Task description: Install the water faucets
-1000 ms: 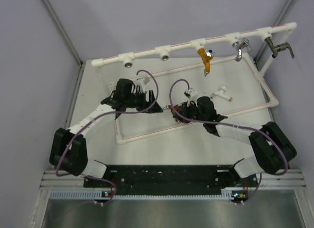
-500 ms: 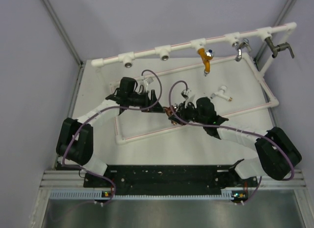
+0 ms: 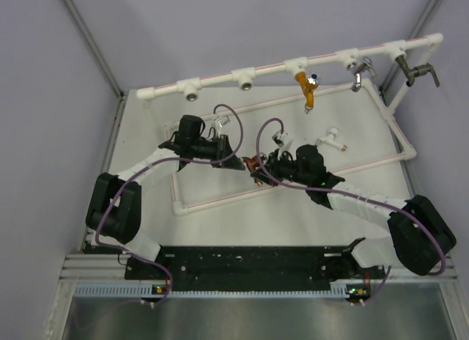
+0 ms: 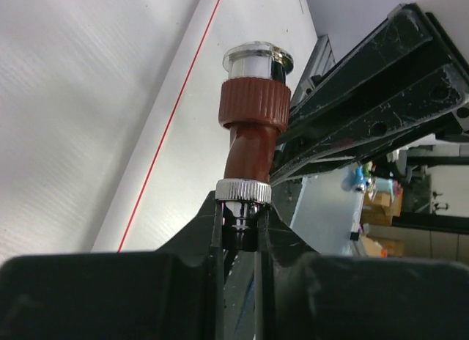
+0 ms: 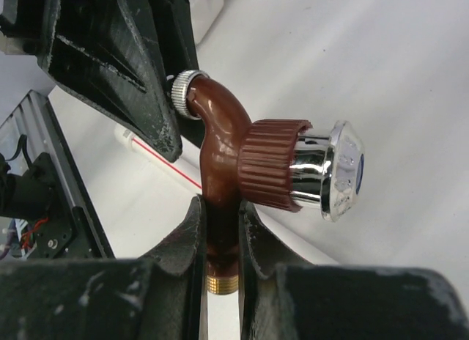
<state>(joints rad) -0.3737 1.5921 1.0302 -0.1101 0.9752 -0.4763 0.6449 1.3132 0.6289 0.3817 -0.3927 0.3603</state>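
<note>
Top view, reddish-brown faucet [image 3: 253, 164]: between the two arms over the table [image 3: 293, 208], near the white pipe frame [image 3: 220, 80] but well apart from its open sockets [image 3: 192, 96].
Top view, white faucet [image 3: 331, 140]: lying on the table right of centre, untouched.
Top view, step in hand: judged a hand-over from one gripper to the other (both on the one faucet).
Left wrist view, left gripper [image 4: 240, 223]: narrow, pinched on the silver spout tip just under the knurled ring.
Left wrist view, advice: keep this pinch firm; small round tip, likely to swivel.
Right wrist view, right gripper [image 5: 220, 215]: narrow, clamped across the brown stem, brass thread poking out past the fingers.
Right wrist view, advice: release one grip only once the other bears the weight; leave the threaded end free and aimed at a socket.
</note>
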